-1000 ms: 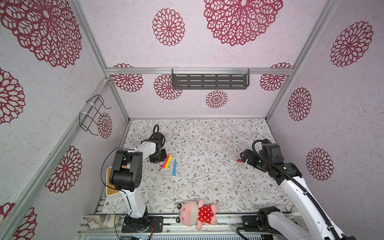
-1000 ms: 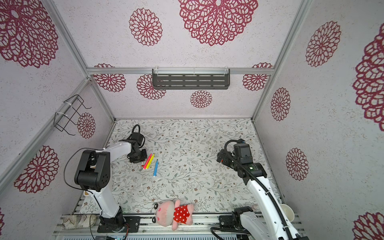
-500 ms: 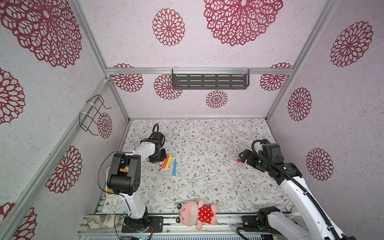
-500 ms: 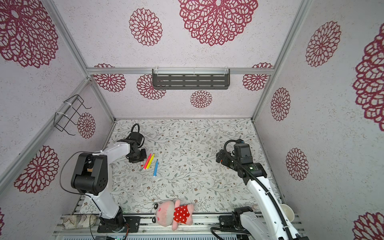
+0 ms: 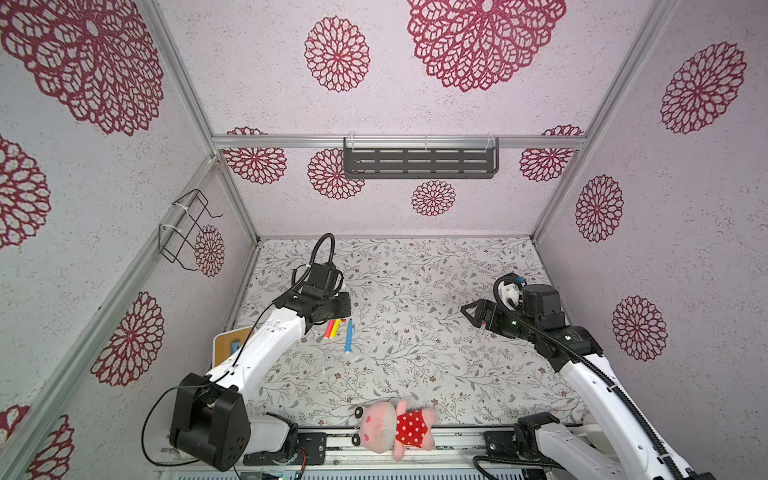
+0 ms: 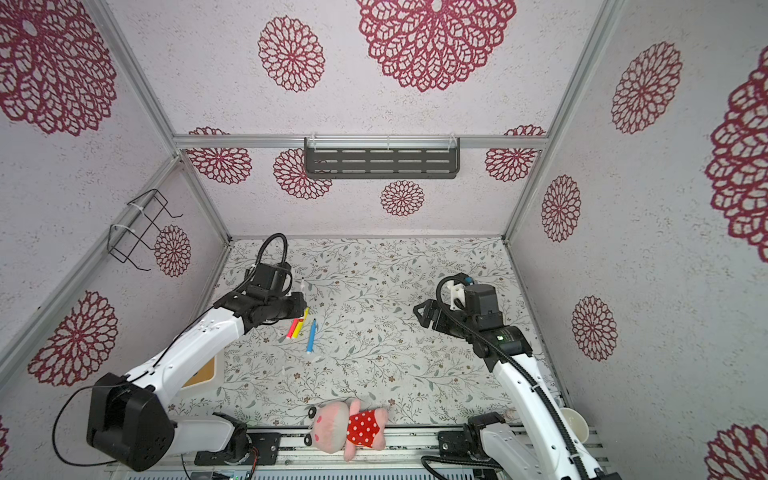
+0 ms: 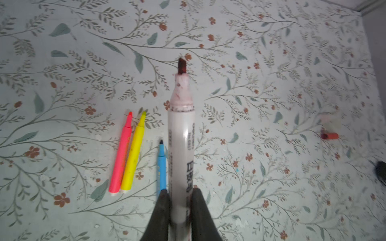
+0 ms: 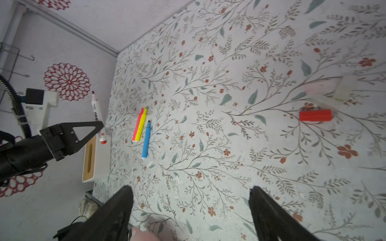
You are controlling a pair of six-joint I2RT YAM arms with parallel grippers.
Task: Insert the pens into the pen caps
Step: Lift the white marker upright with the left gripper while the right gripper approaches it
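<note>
My left gripper (image 7: 180, 196) is shut on the white-barrelled pen (image 7: 181, 133), whose dark red tip points away, held above the table. In both top views this gripper (image 5: 344, 300) hovers just behind three pens lying side by side: pink (image 5: 330, 329), yellow (image 5: 336, 327) and blue (image 5: 349, 337). A red pen cap (image 8: 315, 115) lies alone on the right part of the table (image 8: 208, 62), with blurred pale pieces (image 8: 328, 89) beside it. My right gripper (image 8: 190, 188) is open with nothing between its fingers, and it hangs over the right side (image 5: 471, 311).
A pink plush toy (image 5: 392, 424) in a red dotted dress lies at the front edge. A white box with a wooden top (image 8: 94, 158) stands by the left wall. A dark shelf (image 5: 419, 164) hangs on the back wall, a wire rack (image 5: 187, 228) on the left wall.
My left arm has stretched out and carried the white pen slightly to the right. My right gripper has moved a little to the left, and its jaws stand slightly narrower.
</note>
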